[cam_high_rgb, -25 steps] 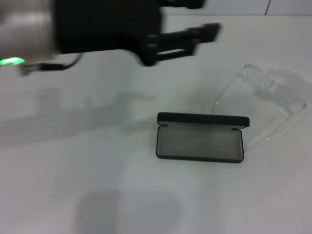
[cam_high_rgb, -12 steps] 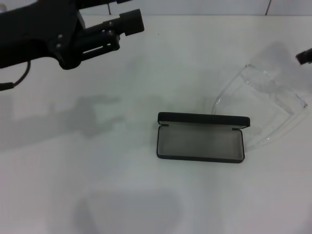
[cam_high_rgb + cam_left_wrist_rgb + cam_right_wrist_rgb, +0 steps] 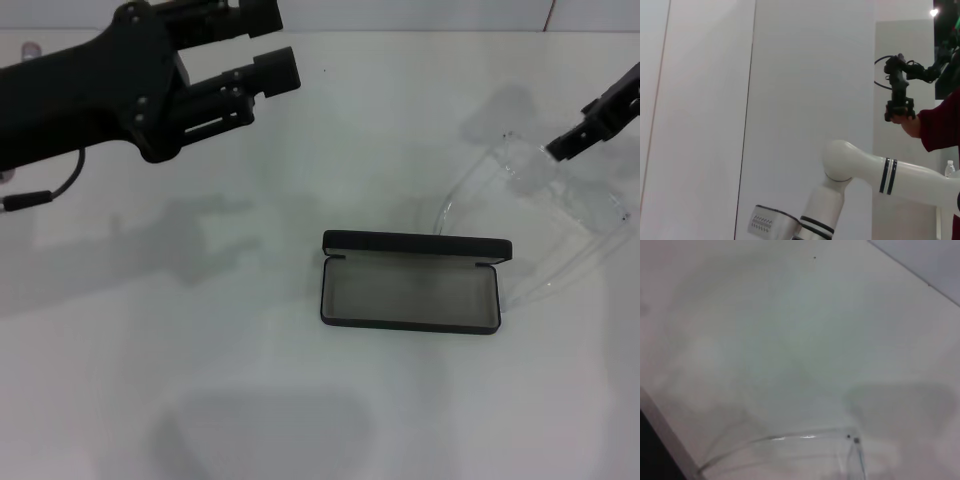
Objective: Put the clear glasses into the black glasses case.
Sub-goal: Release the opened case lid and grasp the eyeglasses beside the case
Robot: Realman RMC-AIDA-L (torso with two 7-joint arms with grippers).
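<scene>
The clear glasses [image 3: 545, 195] lie unfolded on the white table, at the right, just behind and to the right of the black glasses case [image 3: 410, 292]. The case lies open with its grey lining up and its lid [image 3: 416, 244] standing along the far side. My right gripper [image 3: 585, 128] reaches in from the right edge and hovers over the far part of the glasses. One clear temple [image 3: 790, 438] of the glasses crosses the right wrist view. High at the far left, my left gripper [image 3: 268, 45] is open and holds nothing.
The white table [image 3: 200, 380] stretches bare in front of and to the left of the case. The left wrist view looks away from the table at a wall, a white robot arm [image 3: 875, 167] and a person's hand with a black device [image 3: 900, 95].
My left arm has pulled back to the left and now shows both fingers apart. My right gripper has come in from the right edge to above the glasses. Case and glasses have not moved.
</scene>
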